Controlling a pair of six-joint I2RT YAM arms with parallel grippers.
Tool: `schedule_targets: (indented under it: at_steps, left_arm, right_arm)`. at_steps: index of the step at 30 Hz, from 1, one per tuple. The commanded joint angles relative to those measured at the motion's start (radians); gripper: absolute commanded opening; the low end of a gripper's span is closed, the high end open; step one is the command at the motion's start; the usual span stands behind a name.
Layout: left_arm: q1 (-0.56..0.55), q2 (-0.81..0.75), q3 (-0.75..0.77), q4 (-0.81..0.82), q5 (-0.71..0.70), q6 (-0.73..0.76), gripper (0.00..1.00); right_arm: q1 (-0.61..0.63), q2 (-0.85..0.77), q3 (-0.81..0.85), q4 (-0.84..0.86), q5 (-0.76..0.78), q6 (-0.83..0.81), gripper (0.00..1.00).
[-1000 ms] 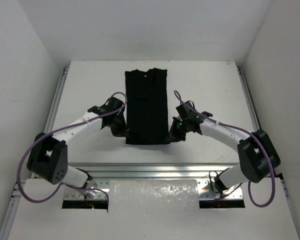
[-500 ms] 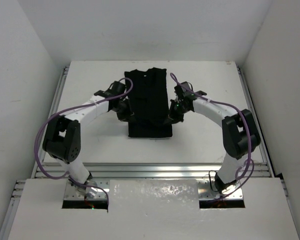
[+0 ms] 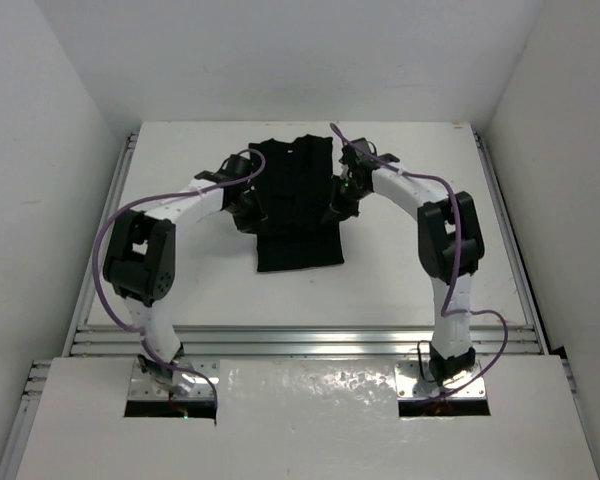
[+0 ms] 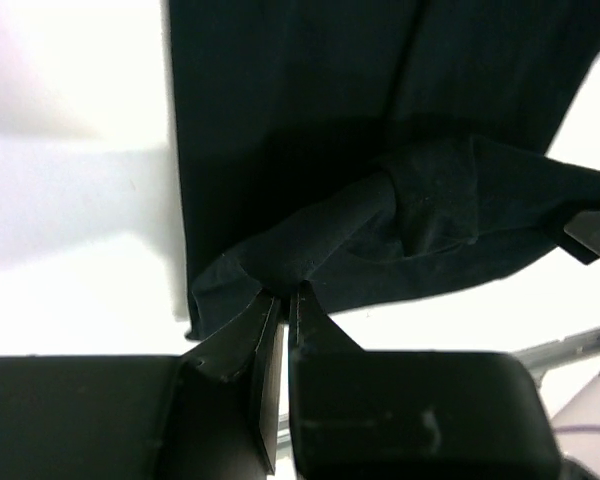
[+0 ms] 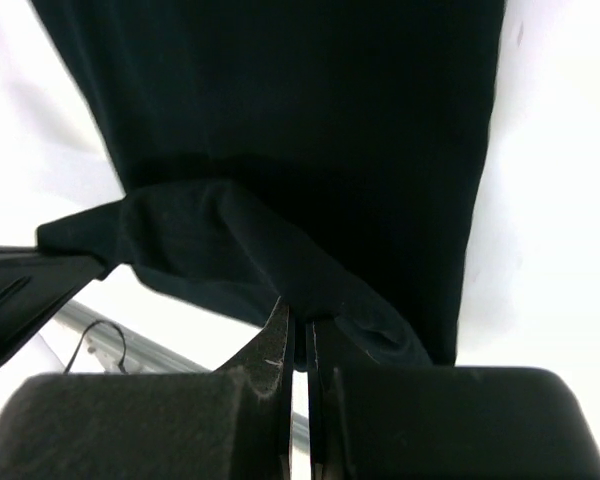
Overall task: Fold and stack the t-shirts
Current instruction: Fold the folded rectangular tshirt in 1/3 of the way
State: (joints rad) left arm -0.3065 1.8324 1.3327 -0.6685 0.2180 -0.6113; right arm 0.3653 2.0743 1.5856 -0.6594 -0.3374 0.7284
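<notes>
The black t-shirt [image 3: 295, 200] lies lengthwise on the white table, folded into a narrow strip, collar at the far end. Its near hem is lifted and carried over the rest of the cloth. My left gripper [image 3: 248, 212] is shut on the hem's left corner; in the left wrist view the pinched cloth [image 4: 310, 255] bunches just past the gripper [image 4: 283, 297]. My right gripper [image 3: 337, 210] is shut on the right corner; in the right wrist view the raised fold [image 5: 230, 250] hangs from the gripper [image 5: 298, 318] above the flat cloth [image 5: 310, 90].
The white table [image 3: 420, 200] has raised rails along its left, right and near edges [image 3: 300, 340]. White walls stand close on three sides. Purple cables loop from both arms.
Both grippers have moved away from me, carrying the shirt's near hem up and over towards the collar. The visible strip has grown shorter at its near end.
</notes>
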Motion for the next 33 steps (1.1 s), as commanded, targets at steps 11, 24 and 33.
schedule_targets:
  at_steps: [11, 24, 33]
  left_arm:
    - [0.043, 0.156, 0.132, 0.075, -0.061, -0.090, 0.00]
    - [0.072, 0.067, 0.059, 0.298, -0.137, -0.346, 0.45]
    - [0.077, -0.137, -0.030, 0.397, -0.241, -0.409, 0.53]
  right_arm:
    - [-0.052, 0.199, 0.221, -0.019, -0.060, -0.070, 0.10]
    - [-0.161, 0.302, 0.285, 0.347, -0.333, 0.300, 0.44]
    - [-0.169, 0.181, 0.141, 0.395, -0.342, 0.234, 0.46]
